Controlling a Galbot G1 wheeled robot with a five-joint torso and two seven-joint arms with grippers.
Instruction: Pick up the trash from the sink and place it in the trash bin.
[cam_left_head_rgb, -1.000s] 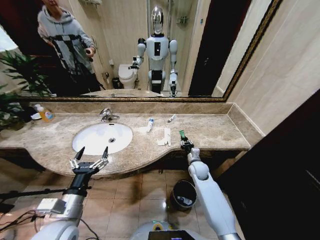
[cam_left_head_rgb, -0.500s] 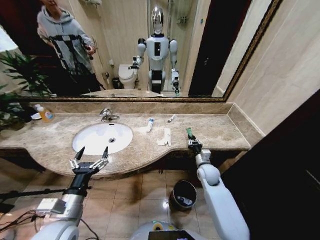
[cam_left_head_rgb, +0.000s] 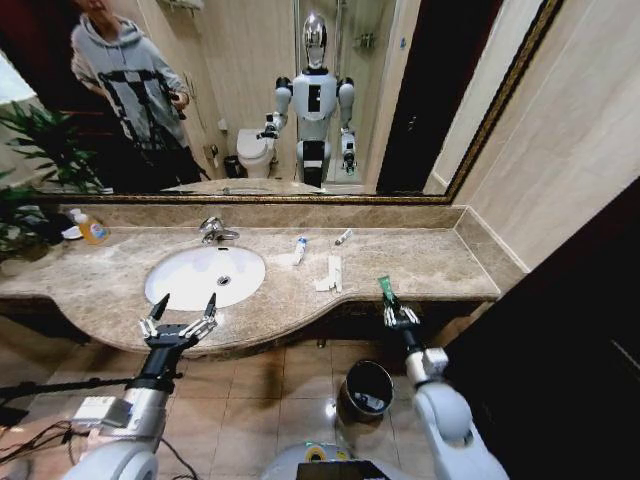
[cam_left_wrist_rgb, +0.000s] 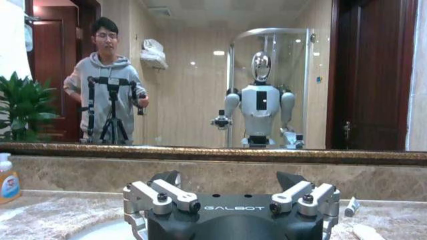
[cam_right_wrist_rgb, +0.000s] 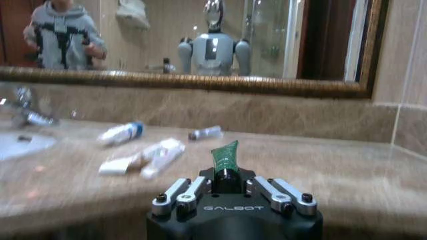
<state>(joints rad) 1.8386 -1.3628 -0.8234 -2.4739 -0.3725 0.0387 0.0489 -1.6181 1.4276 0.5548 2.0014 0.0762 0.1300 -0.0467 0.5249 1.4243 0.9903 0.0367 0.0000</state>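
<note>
A: Nearest item? Step?
B: My right gripper (cam_left_head_rgb: 397, 309), jaws clamped on the green tube (cam_left_head_rgb: 384, 287), carrying it off the desk (cam_left_head_rgb: 420, 262); trash bin (cam_left_head_rgb: 368, 389) below-left needs lowering. Left gripper (cam_left_head_rgb: 180, 317) spread, idle before sink (cam_left_head_rgb: 205, 275).

green tube (cam_left_head_rgb: 384, 287) – white basin (cam_left_head_rgb: 205, 275) – beige-brown marbled counter (cam_left_head_rgb: 420, 262), black bin (cam_left_head_rgb: 368, 388), blue-banded white tube (cam_left_head_rgb: 299, 246), amber bottle (cam_left_head_rgb: 91, 229).

Hidden and cut off

The green tube's (cam_right_wrist_rgb: 225, 155) lower end is buried in the right gripper (cam_right_wrist_rgb: 227, 186); the bin's (cam_left_head_rgb: 367, 391) contents are too small to tell.
</note>
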